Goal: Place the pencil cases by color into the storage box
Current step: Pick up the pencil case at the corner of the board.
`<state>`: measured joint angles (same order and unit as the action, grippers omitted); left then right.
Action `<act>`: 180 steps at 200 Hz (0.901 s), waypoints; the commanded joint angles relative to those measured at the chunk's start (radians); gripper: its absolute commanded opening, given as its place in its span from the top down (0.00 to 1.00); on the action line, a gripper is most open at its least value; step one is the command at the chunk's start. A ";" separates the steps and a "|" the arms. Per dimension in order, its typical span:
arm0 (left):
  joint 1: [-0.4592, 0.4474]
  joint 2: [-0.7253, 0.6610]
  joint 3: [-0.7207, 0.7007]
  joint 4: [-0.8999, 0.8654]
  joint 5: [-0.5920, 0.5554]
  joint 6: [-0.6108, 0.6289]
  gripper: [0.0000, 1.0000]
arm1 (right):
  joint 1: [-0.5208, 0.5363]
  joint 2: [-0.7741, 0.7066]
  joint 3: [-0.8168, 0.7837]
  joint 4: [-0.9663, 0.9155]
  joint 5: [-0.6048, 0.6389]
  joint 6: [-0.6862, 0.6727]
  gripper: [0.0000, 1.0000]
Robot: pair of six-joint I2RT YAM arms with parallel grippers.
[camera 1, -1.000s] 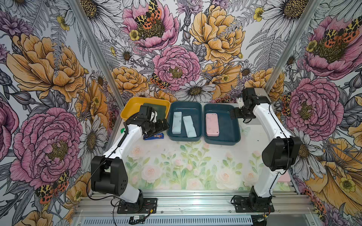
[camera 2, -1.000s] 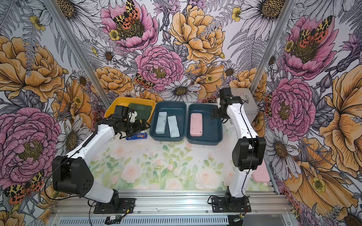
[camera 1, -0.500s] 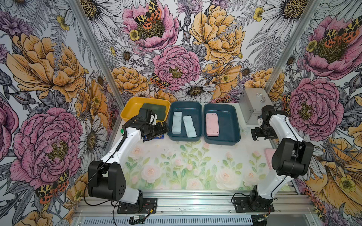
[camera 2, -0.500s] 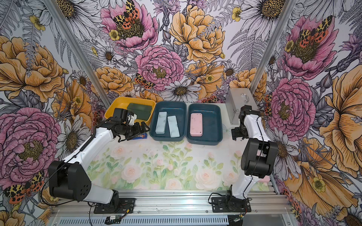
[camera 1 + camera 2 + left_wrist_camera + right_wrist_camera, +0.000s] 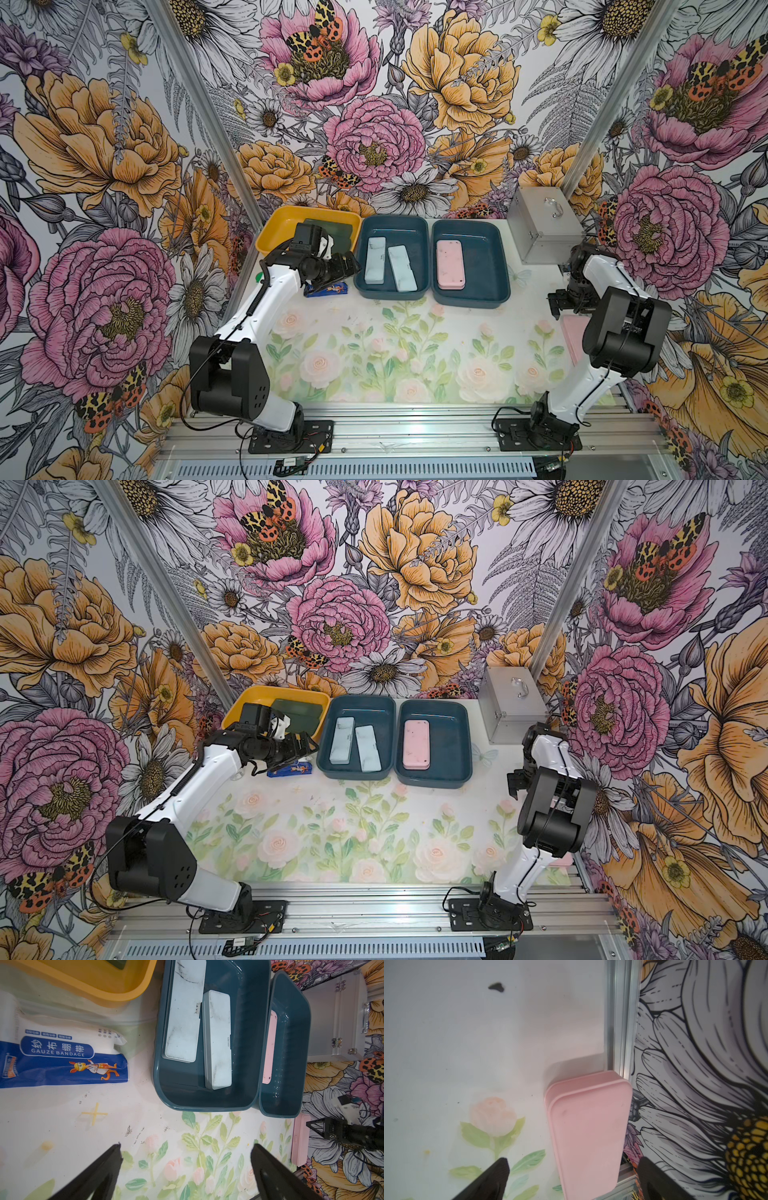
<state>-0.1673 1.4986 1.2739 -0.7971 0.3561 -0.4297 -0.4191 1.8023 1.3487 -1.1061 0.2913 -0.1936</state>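
Note:
A pink pencil case (image 5: 587,1130) lies at the table's right edge against the metal rail, also seen in a top view (image 5: 571,336). My right gripper (image 5: 574,1159) hovers open over its end, one finger on each side, touching nothing. Another pink case (image 5: 450,264) lies in the right teal storage box (image 5: 494,266). Two pale blue cases (image 5: 375,266) (image 5: 402,268) lie in the middle teal box (image 5: 422,249). A dark green case (image 5: 343,230) shows in the yellow box (image 5: 276,232), partly hidden by my left arm. My left gripper (image 5: 186,1147) stands open and empty above the table.
A blue gauze bandage packet (image 5: 62,1057) lies on the table under my left wrist, beside the yellow box. A silver metal case (image 5: 544,232) stands at the back right. The flowered mat (image 5: 395,357) covers the front of the table.
My right arm swung from the back by the silver case forward to the right edge, down over the pink case. My left arm stayed nearly still by the yellow box.

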 commanded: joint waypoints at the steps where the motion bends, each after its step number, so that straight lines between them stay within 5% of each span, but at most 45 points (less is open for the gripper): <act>1: -0.001 0.014 0.019 -0.008 -0.013 -0.021 0.01 | -0.022 0.016 -0.015 0.049 -0.018 -0.020 0.01; 180: -0.024 0.096 0.083 -0.028 -0.044 -0.081 0.01 | -0.123 0.125 -0.034 0.152 -0.061 -0.118 0.01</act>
<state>-0.1761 1.5780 1.3151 -0.8196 0.3355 -0.4984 -0.5285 1.9057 1.3243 -0.9806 0.2314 -0.2939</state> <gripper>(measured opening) 0.988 0.993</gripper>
